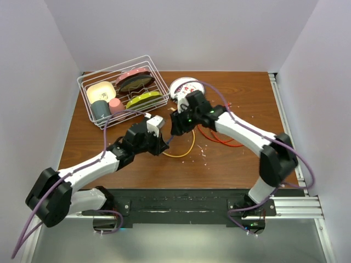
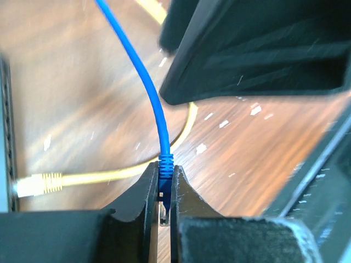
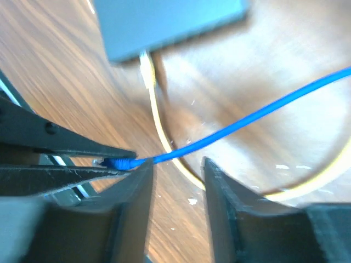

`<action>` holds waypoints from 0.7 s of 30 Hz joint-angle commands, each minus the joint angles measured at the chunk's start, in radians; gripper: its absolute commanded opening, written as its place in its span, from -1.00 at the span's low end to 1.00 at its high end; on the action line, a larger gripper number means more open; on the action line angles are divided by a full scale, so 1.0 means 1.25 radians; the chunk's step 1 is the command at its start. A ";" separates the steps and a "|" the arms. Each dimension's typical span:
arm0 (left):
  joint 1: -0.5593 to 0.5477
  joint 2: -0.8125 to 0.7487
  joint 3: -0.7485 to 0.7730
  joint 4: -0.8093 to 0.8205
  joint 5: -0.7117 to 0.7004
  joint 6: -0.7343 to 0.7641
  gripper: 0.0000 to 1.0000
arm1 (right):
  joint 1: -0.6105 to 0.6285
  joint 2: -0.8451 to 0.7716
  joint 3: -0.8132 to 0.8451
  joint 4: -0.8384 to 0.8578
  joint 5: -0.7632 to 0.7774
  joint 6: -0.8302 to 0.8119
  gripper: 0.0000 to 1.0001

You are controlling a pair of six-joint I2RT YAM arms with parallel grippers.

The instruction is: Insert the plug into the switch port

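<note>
My left gripper (image 2: 164,176) is shut on the blue plug (image 2: 165,167), whose blue cable (image 2: 145,82) rises up and away. The black switch (image 3: 164,22) lies flat at the top of the right wrist view, with a yellow plug (image 3: 147,68) in one socket. Only its socket edge (image 2: 4,137) shows at the far left of the left wrist view. My right gripper (image 3: 176,164) is open, its jaws clear of the blue cable (image 3: 247,118), which runs just beyond their tips. In the top view both grippers (image 1: 164,137) (image 1: 178,125) meet at mid-table, and the switch is mostly hidden beneath them.
A wire dish rack (image 1: 88,82) with bowls and cups stands at the back left. A round patterned white plate (image 1: 184,86) sits behind the right gripper. A yellow cable (image 1: 184,155) loops in front of the grippers and a red cable (image 1: 219,139) lies to the right.
</note>
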 commanded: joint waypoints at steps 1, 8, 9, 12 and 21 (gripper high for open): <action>0.035 -0.041 0.094 -0.051 0.144 0.052 -1.00 | -0.015 -0.140 -0.020 0.022 -0.005 -0.081 0.12; 0.079 -0.007 0.167 -0.068 0.347 0.077 -1.00 | -0.013 -0.304 -0.117 0.107 -0.063 -0.109 0.83; 0.083 -0.005 0.187 -0.069 0.362 0.080 -1.00 | -0.014 -0.320 -0.125 0.108 -0.070 -0.113 0.91; 0.094 -0.005 0.216 -0.094 0.425 0.084 -1.00 | -0.014 -0.336 -0.147 0.120 -0.124 -0.120 0.97; 0.096 -0.002 0.280 -0.171 0.572 0.146 -1.00 | -0.014 -0.338 -0.153 0.137 -0.262 -0.126 0.95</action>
